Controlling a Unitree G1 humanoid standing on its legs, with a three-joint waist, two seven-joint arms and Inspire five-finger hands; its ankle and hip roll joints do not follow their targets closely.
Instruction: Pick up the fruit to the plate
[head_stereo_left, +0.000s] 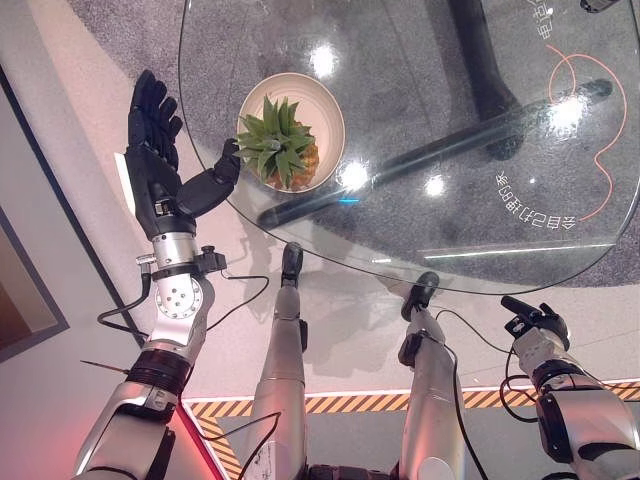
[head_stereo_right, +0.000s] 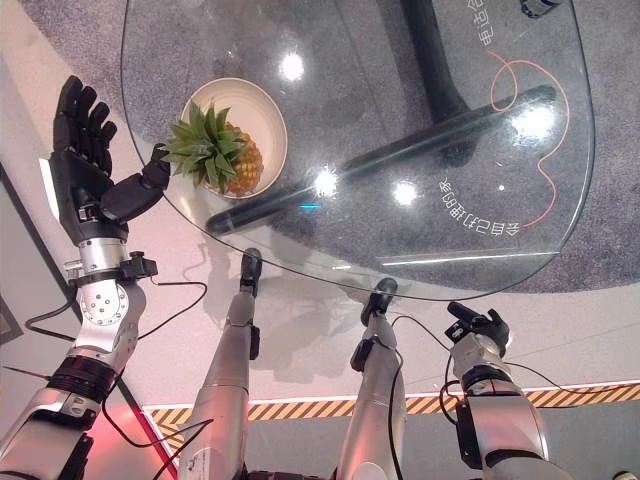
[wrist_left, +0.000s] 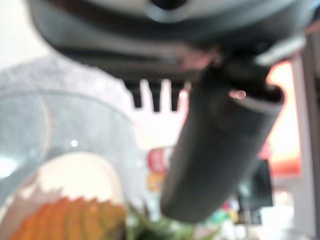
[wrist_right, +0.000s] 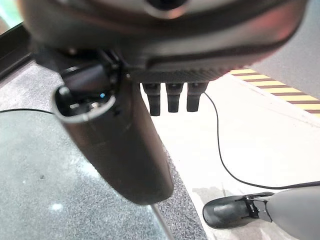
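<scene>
The pineapple (head_stereo_left: 288, 152) sits in the plate (head_stereo_left: 325, 105) on the glass table (head_stereo_left: 470, 230). The left hand (head_stereo_left: 155, 160) is beside the plate with fingers straight and spread, thumb tip near the leaves, not gripping. The right hand (head_stereo_left: 535, 320) hangs below the table edge, fingers open, empty.

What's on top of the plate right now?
A pineapple lies on the plate, its leafy crown toward the open left hand. The plate beneath the fruit is only partly covered.

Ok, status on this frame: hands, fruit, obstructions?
Left hand open beside plate. Right hand low by table edge, holding nothing. Pineapple on plate. Nothing in the way.
</scene>
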